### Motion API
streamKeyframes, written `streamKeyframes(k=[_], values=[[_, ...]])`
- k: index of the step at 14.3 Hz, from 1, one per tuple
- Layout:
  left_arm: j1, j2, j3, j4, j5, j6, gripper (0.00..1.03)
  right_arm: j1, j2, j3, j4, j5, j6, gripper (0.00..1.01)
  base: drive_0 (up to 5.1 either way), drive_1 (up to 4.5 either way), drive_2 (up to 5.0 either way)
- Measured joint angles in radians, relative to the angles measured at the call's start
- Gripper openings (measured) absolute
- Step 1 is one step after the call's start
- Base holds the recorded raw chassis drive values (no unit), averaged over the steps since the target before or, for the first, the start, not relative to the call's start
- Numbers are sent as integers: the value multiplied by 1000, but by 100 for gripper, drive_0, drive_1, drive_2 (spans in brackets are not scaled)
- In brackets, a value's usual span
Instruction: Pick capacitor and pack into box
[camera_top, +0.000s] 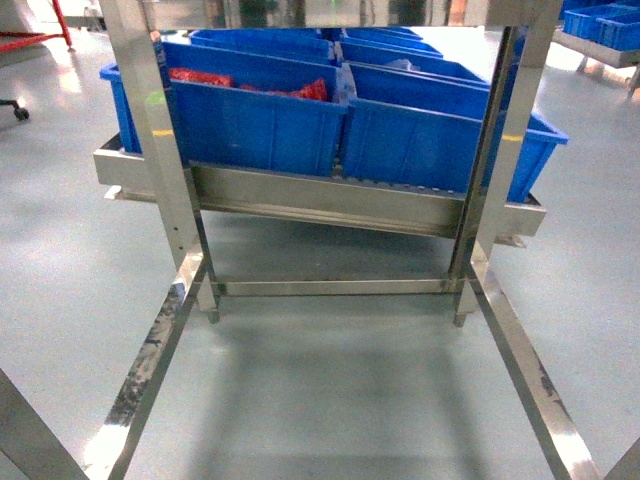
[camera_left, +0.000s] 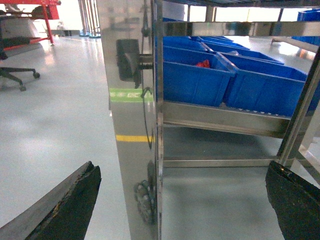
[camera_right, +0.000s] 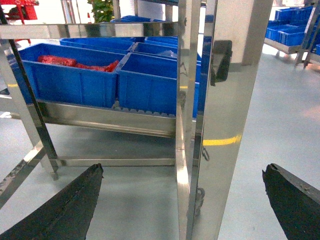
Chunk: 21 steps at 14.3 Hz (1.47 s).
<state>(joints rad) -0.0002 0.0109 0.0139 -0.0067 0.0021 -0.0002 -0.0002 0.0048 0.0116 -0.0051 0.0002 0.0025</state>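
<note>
The head camera looks forward and down at a steel rack (camera_top: 330, 200) holding blue bins (camera_top: 250, 115). Both wrist cameras sit low, close to its uprights, the left one near the left upright (camera_left: 132, 100), the right one near the right upright (camera_right: 220, 100), sharing those bins.

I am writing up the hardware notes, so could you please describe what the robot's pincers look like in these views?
Only fingertips show, in the wrist views. The left pincer has two broad, matte black fingers with rough, worn edges. The right pincer looks the same. No cables or markings are visible.

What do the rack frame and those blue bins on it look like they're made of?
The rack frame looks like polished stainless steel: silvery, mirror-like, reflecting the floor and a yellow line. The blue bins look like moulded plastic: uniform opaque colour, soft sheen, thick rolled rims. The red contents are too unclear to judge.
</note>
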Motion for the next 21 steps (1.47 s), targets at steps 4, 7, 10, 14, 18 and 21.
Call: streamKeyframes(k=[4,7,10,14,18,21], values=[[0,0,0,2,-3,0,98,0,0,0,-1,-1,-1,98,0,0,0],[0,0,0,2,-2,0,98,0,0,0,0,1,2,98,0,0,0],[0,0,0,2,-3,0,98,0,0,0,0,-1,-1,98,0,0,0],[0,0,0,2,-2,0,98,0,0,0,-1,0,1,98,0,0,0],[0,0,0,3,-2,0,98,0,0,0,2,0,1,98,0,0,0],[0,0,0,8,-3,0,98,0,0,0,9,0,0,98,0,0,0]])
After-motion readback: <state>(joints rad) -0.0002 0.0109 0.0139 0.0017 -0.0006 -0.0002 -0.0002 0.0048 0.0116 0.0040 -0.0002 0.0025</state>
